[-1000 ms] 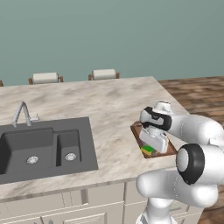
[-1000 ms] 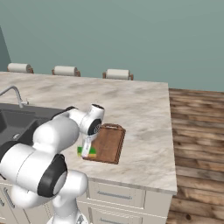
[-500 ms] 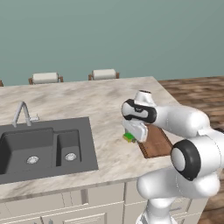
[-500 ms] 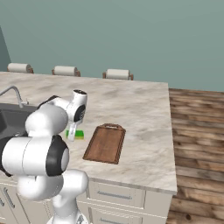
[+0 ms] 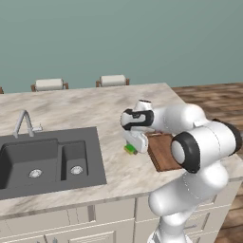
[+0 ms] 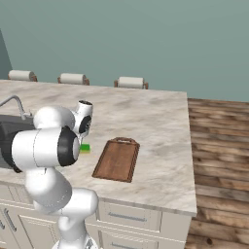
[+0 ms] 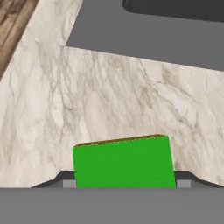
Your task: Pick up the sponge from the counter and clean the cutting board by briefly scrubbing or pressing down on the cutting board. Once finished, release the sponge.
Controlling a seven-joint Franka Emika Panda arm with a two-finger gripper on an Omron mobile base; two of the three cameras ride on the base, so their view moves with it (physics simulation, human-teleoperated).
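Note:
The small green sponge [image 5: 129,149] [image 6: 85,148] sits low over the marble counter [image 5: 85,107] [image 6: 155,121], just left of the reddish-brown cutting board [image 5: 163,152] [image 6: 116,159]. My gripper [image 5: 133,147] points down and is shut on it. In the hand view the sponge [image 7: 122,162] fills the gap between the two dark fingertips [image 7: 68,181] of the gripper [image 7: 124,183], with veined counter [image 7: 109,96] beneath. Whether the sponge touches the counter I cannot tell. The board lies bare, its handle pointing away from me.
A dark grey double sink [image 5: 42,159] [image 7: 144,39] with a faucet [image 5: 23,123] lies left of the gripper. Chair backs [image 5: 49,84] [image 5: 113,79] stand behind the counter's far edge. Wooden floor [image 6: 219,146] runs along the counter's right end.
My gripper has carried the sponge leftward off the cutting board to the counter between the board and the sink. The board now lies uncovered.

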